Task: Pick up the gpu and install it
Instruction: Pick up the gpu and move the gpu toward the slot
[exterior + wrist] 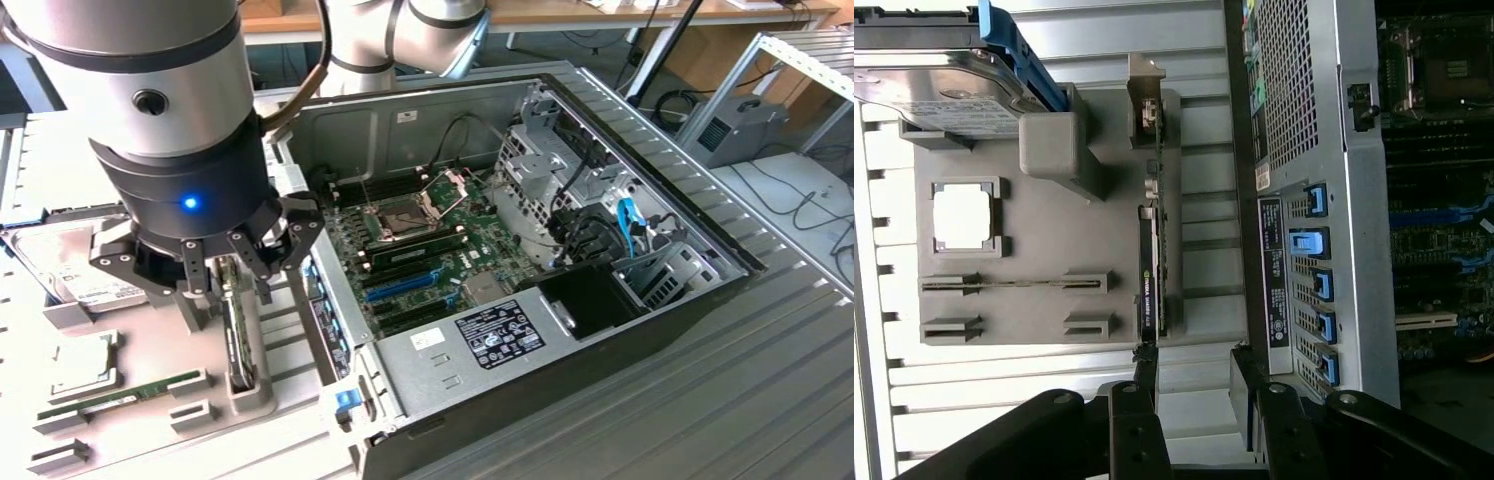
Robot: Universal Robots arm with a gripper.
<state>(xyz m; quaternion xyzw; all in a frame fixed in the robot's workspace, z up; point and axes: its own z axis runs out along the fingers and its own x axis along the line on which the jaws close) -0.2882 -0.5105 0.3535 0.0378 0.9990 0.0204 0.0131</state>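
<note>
At the corner of the gray tray (147, 440) on the exterior view's left lies the hard drive (60, 270), one side resting on a block. Nearer the tray's middle sit the CPU (83, 365) in a square frame and the RAM stick (123, 394) between two small holders. At the tray's side toward the exterior view's right, the gpu (239, 345) stands on its edge in a holder. In the wrist view its silver bracket is at the end nearer the hard drive. The gripper (227, 285) hangs close above the gpu. Its jaws are spread wide and hold nothing, and whether a finger (1144, 375) touches the card cannot be told. Just beside the tray, on the exterior view's right, lies the open case (667, 300), with the motherboard (427, 240) inside it.
</note>
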